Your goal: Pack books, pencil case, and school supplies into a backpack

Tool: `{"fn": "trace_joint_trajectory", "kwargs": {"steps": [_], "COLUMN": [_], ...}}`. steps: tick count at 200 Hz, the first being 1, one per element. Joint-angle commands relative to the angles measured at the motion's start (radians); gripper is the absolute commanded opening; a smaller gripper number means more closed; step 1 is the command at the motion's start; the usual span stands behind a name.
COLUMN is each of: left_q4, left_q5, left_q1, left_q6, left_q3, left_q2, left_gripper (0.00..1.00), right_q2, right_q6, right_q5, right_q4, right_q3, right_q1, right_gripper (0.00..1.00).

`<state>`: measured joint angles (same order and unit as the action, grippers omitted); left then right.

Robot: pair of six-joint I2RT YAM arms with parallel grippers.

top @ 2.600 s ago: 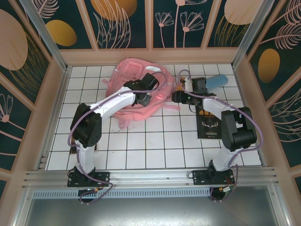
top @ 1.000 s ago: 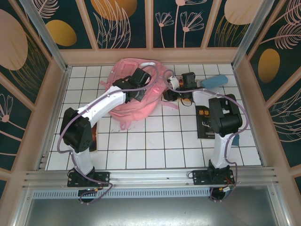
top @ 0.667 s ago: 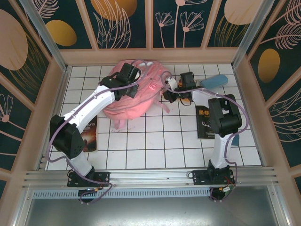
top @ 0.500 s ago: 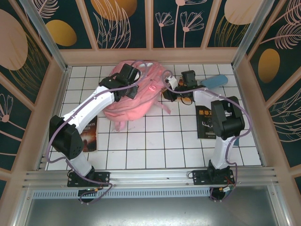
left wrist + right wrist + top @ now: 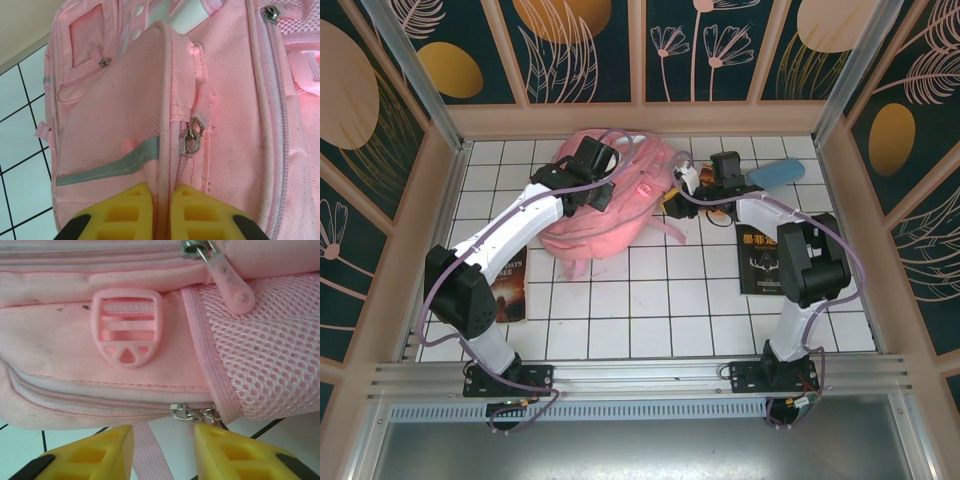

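The pink backpack (image 5: 620, 215) lies at the back middle of the tiled table. My left gripper (image 5: 604, 194) rests on its top; in the left wrist view this gripper (image 5: 161, 210) is shut on a raised piping seam of the backpack (image 5: 235, 100), beside a metal zipper pull (image 5: 192, 136). My right gripper (image 5: 678, 197) is at the bag's right side. In the right wrist view it (image 5: 164, 445) is open, astride a pink strap (image 5: 150, 455), just below a metal zipper pull (image 5: 192, 413). The light blue pencil case (image 5: 775, 172) lies back right. The black booklet (image 5: 763, 262) and the orange book (image 5: 508, 285) lie flat.
Wooden walls and metal posts enclose the table (image 5: 650, 310) on three sides. The left arm's elbow partly covers the orange book. A pink buckle (image 5: 127, 327) and mesh side pocket (image 5: 270, 365) sit close in front of the right fingers (image 5: 230, 445).
The left arm swung left and back with the backpack fabric in its grip, shifting the bag and uncovering the orange book. The right arm's elbow moved left.
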<state>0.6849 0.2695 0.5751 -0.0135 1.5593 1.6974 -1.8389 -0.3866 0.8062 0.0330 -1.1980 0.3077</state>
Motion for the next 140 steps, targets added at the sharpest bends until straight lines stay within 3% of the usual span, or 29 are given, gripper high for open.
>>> {"fn": "trace_joint_trajectory", "kwargs": {"steps": [1, 72, 118, 140], "left_q4": [-0.085, -0.087, -0.090, -0.096], "left_q5": [0.030, 0.025, 0.027, 0.032], "left_q1": [-0.008, -0.008, -0.008, -0.008], "left_q6": [-0.009, -0.009, -0.005, -0.001], "left_q3": [0.020, 0.022, 0.019, 0.015], "left_q2": [-0.071, -0.069, -0.071, -0.071], "left_gripper": [0.12, 0.12, 0.12, 0.12], "right_q2": [-0.041, -0.135, -0.115, -0.079], "right_q6": [0.002, -0.004, -0.020, -0.024], "right_q5": [0.048, 0.049, -0.012, -0.034], "right_q4": [-0.010, 0.009, -0.018, -0.030], "right_q3": [-0.044, -0.130, -0.103, -0.070], "right_q1": [0.004, 0.006, 0.014, 0.015], "right_gripper": [0.35, 0.27, 0.02, 0.00]}}
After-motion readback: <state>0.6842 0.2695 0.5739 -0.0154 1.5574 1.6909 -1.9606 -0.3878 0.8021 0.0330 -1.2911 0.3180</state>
